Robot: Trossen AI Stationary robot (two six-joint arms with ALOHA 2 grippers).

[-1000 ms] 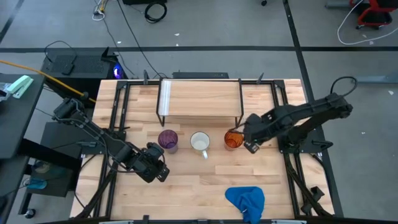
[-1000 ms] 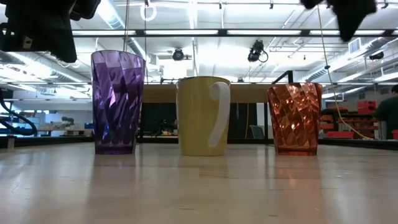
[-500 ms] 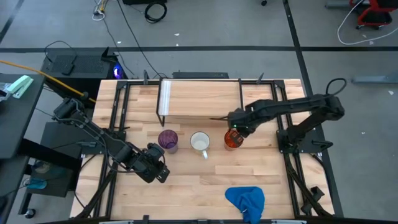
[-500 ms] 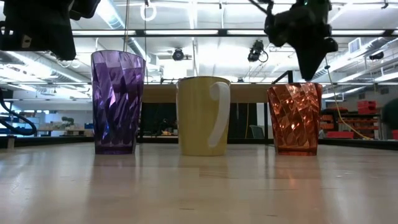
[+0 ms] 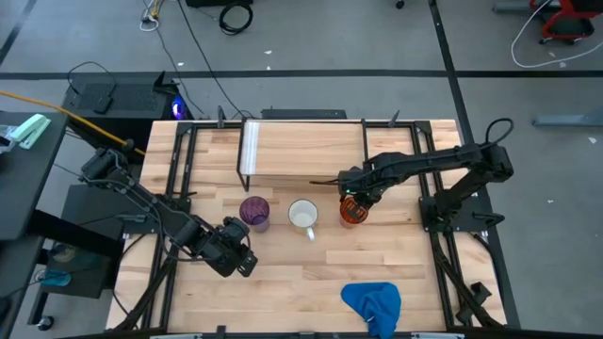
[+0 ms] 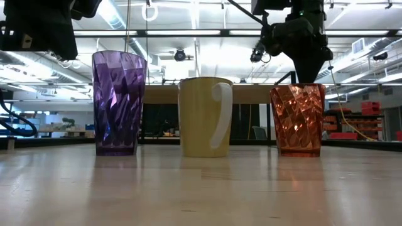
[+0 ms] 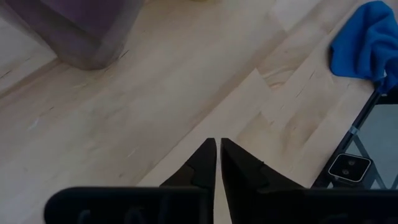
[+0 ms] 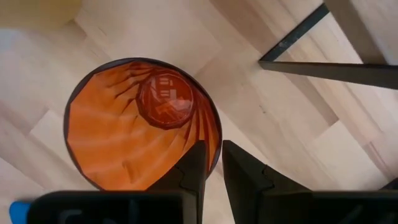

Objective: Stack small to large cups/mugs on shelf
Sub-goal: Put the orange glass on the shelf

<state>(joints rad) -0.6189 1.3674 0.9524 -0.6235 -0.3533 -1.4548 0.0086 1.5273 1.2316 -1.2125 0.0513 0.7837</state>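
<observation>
Three vessels stand upright in a row on the pale butcher-block table (image 5: 311,273), just in front of the shelf (image 5: 303,149), a low light-wood board on thin black wire legs. From left to right in the high view: a tall faceted see-through purple tumbler (image 6: 118,103), a smooth opaque yellow mug (image 6: 205,117) with a curved handle, and a shorter faceted see-through orange cup (image 6: 298,119). They stand apart, not touching.

The right gripper (image 8: 212,163) hangs directly over the orange cup's rim. Its dark fingers stand a narrow gap apart, one inside the rim and one outside, straddling the thin wall on the side toward the shelf; whether they press the wall cannot be told.

The left gripper (image 7: 218,160) hovers over bare wood just in front of the purple tumbler, its pointed fingers nearly together with only a slit between them, holding nothing. A crumpled blue cloth (image 5: 373,303) lies at the table's near edge.
</observation>
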